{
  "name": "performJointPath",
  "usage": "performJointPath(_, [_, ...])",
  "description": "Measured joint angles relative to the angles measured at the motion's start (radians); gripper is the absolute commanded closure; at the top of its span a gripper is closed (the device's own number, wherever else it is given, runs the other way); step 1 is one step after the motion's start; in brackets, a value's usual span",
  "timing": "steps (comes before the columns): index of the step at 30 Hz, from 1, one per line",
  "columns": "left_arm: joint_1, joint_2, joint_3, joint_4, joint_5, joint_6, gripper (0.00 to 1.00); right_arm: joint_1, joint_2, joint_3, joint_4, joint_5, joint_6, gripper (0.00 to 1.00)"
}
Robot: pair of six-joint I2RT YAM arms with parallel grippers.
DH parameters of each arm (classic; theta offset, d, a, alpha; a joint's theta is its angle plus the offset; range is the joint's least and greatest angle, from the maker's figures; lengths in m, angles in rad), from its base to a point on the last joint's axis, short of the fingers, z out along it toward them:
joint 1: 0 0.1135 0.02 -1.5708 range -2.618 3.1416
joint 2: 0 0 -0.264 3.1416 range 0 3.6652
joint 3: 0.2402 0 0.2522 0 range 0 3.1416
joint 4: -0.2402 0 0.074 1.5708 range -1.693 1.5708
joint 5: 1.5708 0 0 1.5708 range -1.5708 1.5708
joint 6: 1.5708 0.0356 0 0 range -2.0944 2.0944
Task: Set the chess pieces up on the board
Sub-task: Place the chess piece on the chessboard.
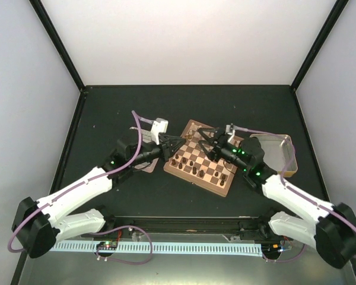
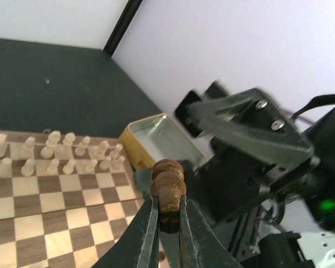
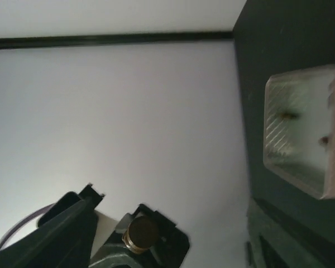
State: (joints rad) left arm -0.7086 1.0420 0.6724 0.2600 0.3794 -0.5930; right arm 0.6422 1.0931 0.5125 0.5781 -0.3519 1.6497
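A dark brown chessman (image 2: 167, 180) sits pinched between the two fingers of the left gripper (image 2: 167, 204), low in the middle of the left wrist view. Its rounded top sticks up above the fingertips, and its foot is hidden between them. From above, that gripper is at the upper-left side of the board (image 1: 196, 181), near the centre of the frame. I cannot tell whether the piece touches the wood.

The board lies turned like a diamond on the dark table (image 1: 136, 107). More dark chessmen (image 1: 193, 168) stand in rows along its lower-left half. In the left wrist view the cream-white chessmen (image 2: 56, 153) stand in two rows at the board's far edge, in the left of the frame.

The right gripper (image 1: 203, 135) reaches in from the lower right and hangs over the upper part of the board, close to the left one and facing it. I cannot tell whether its fingers are spread or pressed together.

A shallow metal tray (image 1: 286, 144) rests just beside the board's right corner. The right wrist view shows a tray at its right edge with two small dark specks inside, too blurred to name.
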Motion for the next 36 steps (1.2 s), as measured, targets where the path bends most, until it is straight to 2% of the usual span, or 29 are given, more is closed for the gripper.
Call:
performJointPath(5, [-0.056,0.088,0.164,-0.28,-0.044,0.064,0.98,-0.106,-0.195,0.01,-0.302,0.12,-0.204,0.21])
performJointPath(10, [-0.175,0.278,0.343,-0.566,-0.146,0.101,0.98,-0.177,-0.348,0.07,-0.597,0.323,-0.434,0.21])
performJointPath(15, [-0.303,0.467,0.473,-0.755,-0.226,0.111,0.99,-0.188,-0.433,0.146,-0.826,0.552,-0.607,0.21])
performJointPath(19, [-0.38,0.607,0.566,-0.833,-0.254,0.11,0.98,-0.189,-0.492,0.161,-0.98,0.722,-0.65,0.21])
performJointPath(27, [-0.412,0.811,0.707,-0.943,-0.282,0.109,0.95,-0.19,-0.629,0.16,-1.109,0.92,-0.683,0.22])
performJointPath(36, [-0.413,0.909,0.826,-1.008,-0.298,0.119,0.94,-0.19,-0.625,0.153,-1.133,0.945,-0.706,0.22])
